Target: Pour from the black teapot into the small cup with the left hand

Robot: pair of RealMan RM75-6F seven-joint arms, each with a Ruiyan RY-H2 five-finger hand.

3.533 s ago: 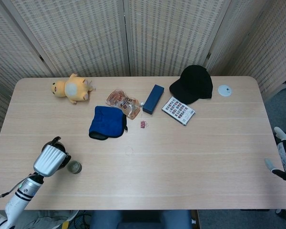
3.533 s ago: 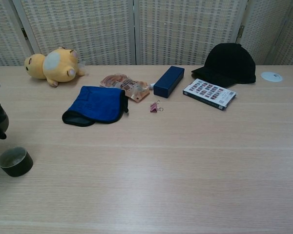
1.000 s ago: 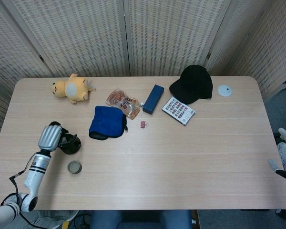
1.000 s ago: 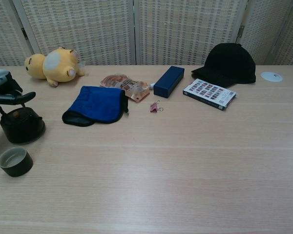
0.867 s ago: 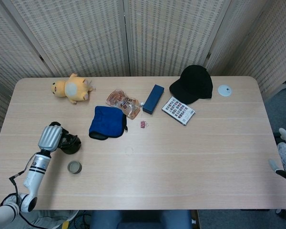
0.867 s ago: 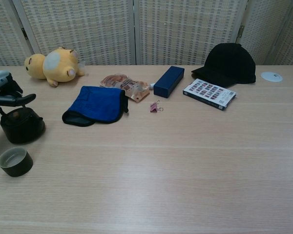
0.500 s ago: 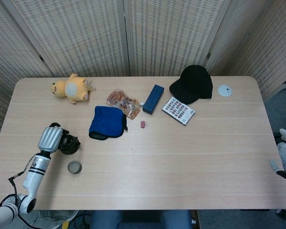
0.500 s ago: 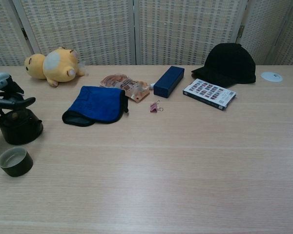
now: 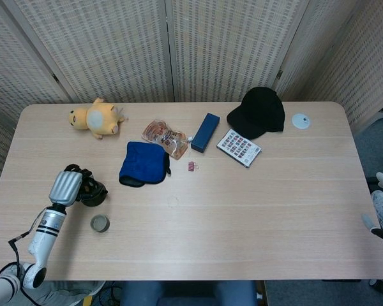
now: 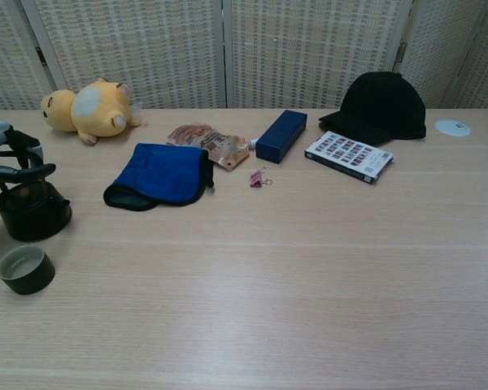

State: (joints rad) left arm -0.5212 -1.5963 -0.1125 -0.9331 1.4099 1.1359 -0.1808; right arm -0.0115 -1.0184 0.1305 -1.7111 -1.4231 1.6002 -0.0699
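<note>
1 black teapot (image 10: 32, 213) set down; left hand (image 9: 66, 187) loosening.

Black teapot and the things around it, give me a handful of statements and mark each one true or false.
1. The black teapot stands upright on the table. True.
2. The small cup is lying tipped on its side. False: it stands upright, mouth up, nearer the camera than the teapot.
3. The left hand is at the top of the teapot. True.
4. The pink binder clip sits on the blue cloth. False: it lies on bare table to the right of the cloth.
5. The black cap covers the yellow plush toy. False: they are at opposite ends of the table's far side.
</note>
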